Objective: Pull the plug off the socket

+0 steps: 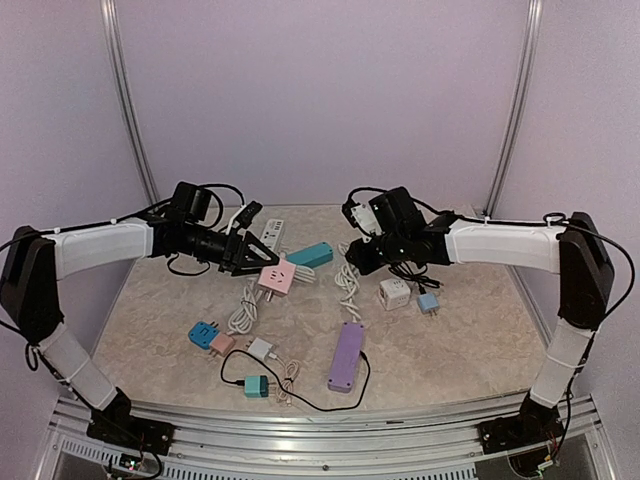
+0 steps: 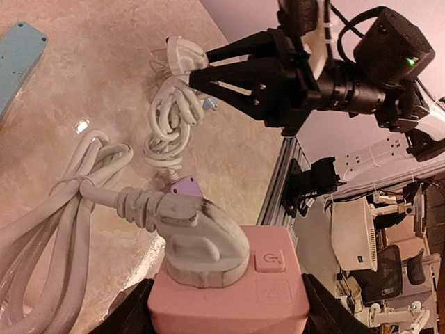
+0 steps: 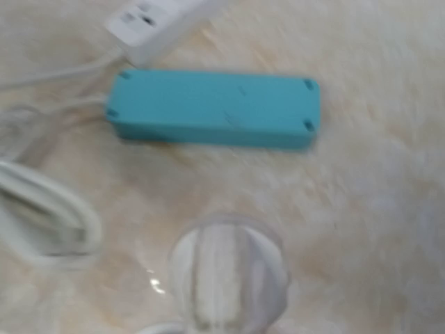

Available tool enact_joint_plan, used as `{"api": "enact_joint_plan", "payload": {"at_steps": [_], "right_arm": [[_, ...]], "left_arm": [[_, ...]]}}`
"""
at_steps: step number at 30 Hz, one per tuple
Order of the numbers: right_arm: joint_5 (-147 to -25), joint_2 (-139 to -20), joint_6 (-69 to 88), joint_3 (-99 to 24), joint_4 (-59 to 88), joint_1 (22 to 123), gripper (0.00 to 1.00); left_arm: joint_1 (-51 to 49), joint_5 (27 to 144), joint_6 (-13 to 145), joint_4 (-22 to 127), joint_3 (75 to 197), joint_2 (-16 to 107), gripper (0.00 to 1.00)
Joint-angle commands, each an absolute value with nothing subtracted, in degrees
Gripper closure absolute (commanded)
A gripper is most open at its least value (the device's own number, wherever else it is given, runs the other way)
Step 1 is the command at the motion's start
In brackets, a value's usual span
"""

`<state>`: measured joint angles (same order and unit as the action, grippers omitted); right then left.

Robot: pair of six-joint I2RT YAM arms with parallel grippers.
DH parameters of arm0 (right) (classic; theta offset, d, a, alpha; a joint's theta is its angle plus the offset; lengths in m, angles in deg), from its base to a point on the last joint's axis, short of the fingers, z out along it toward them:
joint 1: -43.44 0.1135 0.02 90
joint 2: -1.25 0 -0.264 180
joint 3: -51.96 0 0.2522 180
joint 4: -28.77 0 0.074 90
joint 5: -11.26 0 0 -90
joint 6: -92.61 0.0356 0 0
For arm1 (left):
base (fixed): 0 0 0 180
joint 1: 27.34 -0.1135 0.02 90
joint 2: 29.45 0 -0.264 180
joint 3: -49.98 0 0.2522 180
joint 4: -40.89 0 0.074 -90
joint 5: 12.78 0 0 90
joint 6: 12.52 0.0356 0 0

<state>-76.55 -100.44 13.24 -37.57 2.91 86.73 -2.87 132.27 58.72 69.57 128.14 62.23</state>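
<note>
Your left gripper [image 1: 268, 270] stands about half wide, its fingers pressed to two sides of the pink socket cube [image 2: 229, 296], holding it left of the table's [image 1: 470, 330] middle; that grip anchors the cube so a pull on the plug meets resistance. The seated white plug [image 2: 201, 243] sits fully home in the cube's upper face, its thick cord [image 2: 49, 236] trailing away behind and to the right in a loose bundle; judge the pull as not yet made on this one. Your right gripper [image 2: 198, 67] is pinched narrow on a small loose plug [image 2: 182, 54], right of the cube and apart from it; its coiled cord [image 2: 170, 118] hangs below. The teal power strip [image 3: 212, 108] lies flat between the two grippers. I judge you must free the right pincer before it can take the seated white plug, then draw straight out from the face while the left holds firm.
</note>
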Motion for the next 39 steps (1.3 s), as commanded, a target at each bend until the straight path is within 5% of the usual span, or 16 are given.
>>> {"api": "enact_joint_plan", "payload": {"at_steps": [1, 7, 25, 39], "right_arm": [[-80.0, -104.1, 17.8, -37.5, 7.3, 83.8, 1.00], [-81.8, -109.0, 19.9, -37.3, 10.2, 81.0, 0.98], [-82.7, -114.4, 21.9, -41.1, 14.5, 79.4, 0.30], [-81.7, -101.7, 16.7, -33.9, 20.5, 79.2, 0.23]], "left_arm": [[-3.1, 135.9, 60.7, 65.3, 128.9, 57.7, 0.64], [-3.3, 134.7, 60.6, 65.2, 128.8, 56.9, 0.64], [-11.1, 133.4, 59.5, 62.2, 127.7, 53.3, 0.64], [-12.1, 133.0, 60.5, 62.2, 127.5, 53.3, 0.63]]}}
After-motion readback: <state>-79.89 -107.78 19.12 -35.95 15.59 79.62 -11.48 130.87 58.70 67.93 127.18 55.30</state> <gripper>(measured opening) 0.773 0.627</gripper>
